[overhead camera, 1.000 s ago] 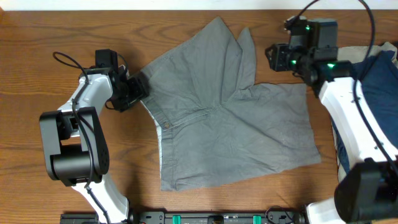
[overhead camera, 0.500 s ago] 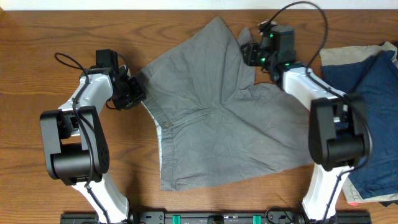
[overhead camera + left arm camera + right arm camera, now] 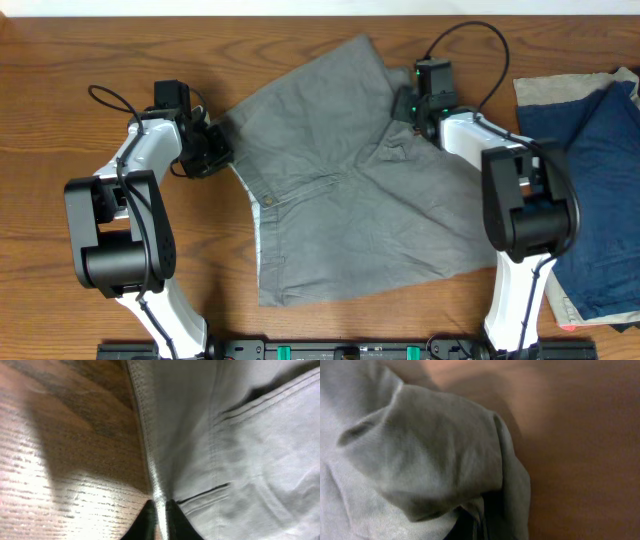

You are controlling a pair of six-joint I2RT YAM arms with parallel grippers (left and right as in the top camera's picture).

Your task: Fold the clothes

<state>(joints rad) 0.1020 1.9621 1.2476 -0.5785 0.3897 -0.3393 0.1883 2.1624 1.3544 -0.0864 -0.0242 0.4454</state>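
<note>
Right arm has swung in off the navy garment (image 3: pixel 600 180) to the shorts' far leg; left arm unchanged.
Right gripper (image 3: pixel 402 108) now sits on the upper leg hem of the grey shorts (image 3: pixel 350 200), and the small leg flap seen earlier is folded over. Navy garment and beige cloth (image 3: pixel 545 88) lie well apart behind the right fingers, clear of the shorts; between them the right arm and a narrow strip of bare wood table (image 3: pixel 60 70). Right wrist view: dark fingertips (image 3: pixel 465 527) narrow, a bunched fold of leg cloth between them and draped over them, the rest of the shorts spreading ahead and left of the fingers. Left gripper (image 3: pixel 215 150) is at the waistband corner; its fingers (image 3: pixel 145 525) are pinched nearly together on the stitched waistband edge, shorts ahead and right of them, table to the left.
</note>
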